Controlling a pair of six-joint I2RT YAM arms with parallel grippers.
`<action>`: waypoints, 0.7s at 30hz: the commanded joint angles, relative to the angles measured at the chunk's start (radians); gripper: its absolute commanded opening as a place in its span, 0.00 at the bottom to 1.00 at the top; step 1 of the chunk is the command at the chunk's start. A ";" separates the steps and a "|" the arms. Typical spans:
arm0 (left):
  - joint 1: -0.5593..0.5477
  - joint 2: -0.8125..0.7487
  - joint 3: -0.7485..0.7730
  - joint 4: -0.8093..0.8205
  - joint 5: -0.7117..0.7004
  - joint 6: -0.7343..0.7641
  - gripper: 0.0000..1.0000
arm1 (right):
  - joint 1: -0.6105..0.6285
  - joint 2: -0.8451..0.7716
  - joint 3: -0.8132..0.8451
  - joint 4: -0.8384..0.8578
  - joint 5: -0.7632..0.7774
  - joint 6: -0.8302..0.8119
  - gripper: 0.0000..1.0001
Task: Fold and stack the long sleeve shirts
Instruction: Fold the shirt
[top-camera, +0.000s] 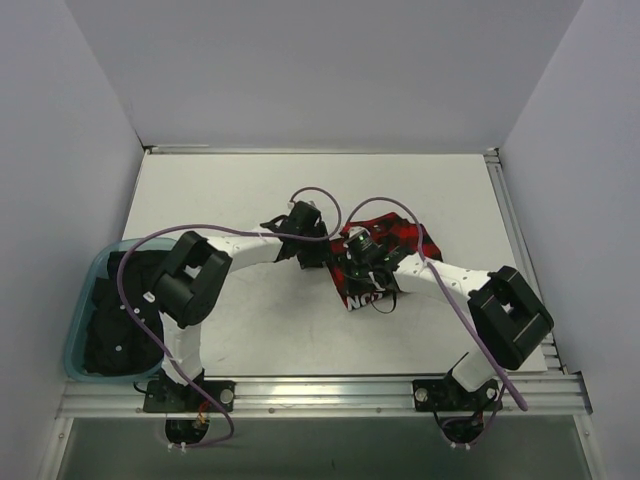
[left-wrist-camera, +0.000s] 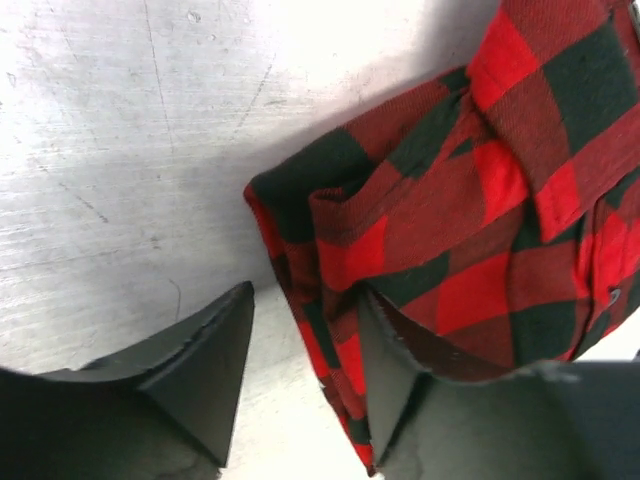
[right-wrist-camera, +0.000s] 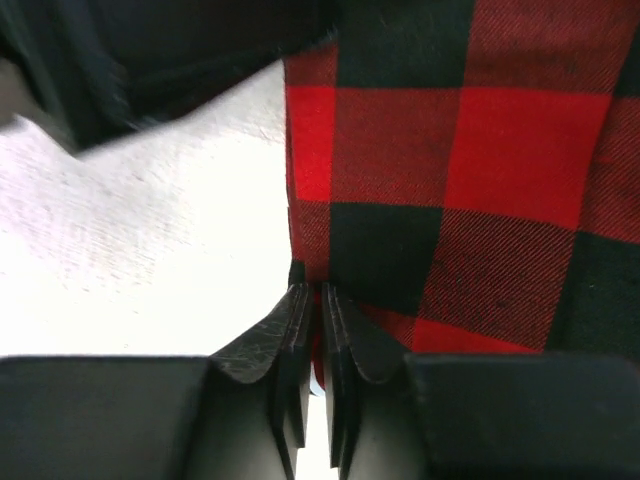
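A red-and-black check long sleeve shirt (top-camera: 402, 236) lies bunched at the middle of the table, with white lettering (top-camera: 365, 297) on its near edge. My left gripper (top-camera: 316, 250) sits at the shirt's left side. In the left wrist view it (left-wrist-camera: 308, 300) is open, and a folded edge of the shirt (left-wrist-camera: 450, 220) lies between the fingers against the right one. My right gripper (top-camera: 368, 266) is over the shirt. In the right wrist view its (right-wrist-camera: 312, 290) jaws are shut on the shirt's edge (right-wrist-camera: 480, 170), red cloth showing between the pads.
A teal basket (top-camera: 78, 320) holding dark clothes stands at the table's left edge, beside the left arm's base. White walls enclose the table on three sides. A dark blurred shape (right-wrist-camera: 150, 60) fills the upper left of the right wrist view.
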 joint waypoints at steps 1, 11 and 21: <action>-0.004 0.025 -0.024 0.059 -0.001 -0.019 0.54 | 0.007 -0.004 -0.042 0.018 -0.039 -0.003 0.08; 0.013 0.082 -0.059 0.106 -0.015 -0.041 0.13 | 0.026 0.027 -0.094 0.060 -0.165 0.009 0.00; 0.066 0.030 -0.178 0.169 0.025 0.036 0.00 | 0.054 -0.042 -0.026 -0.035 -0.234 -0.019 0.09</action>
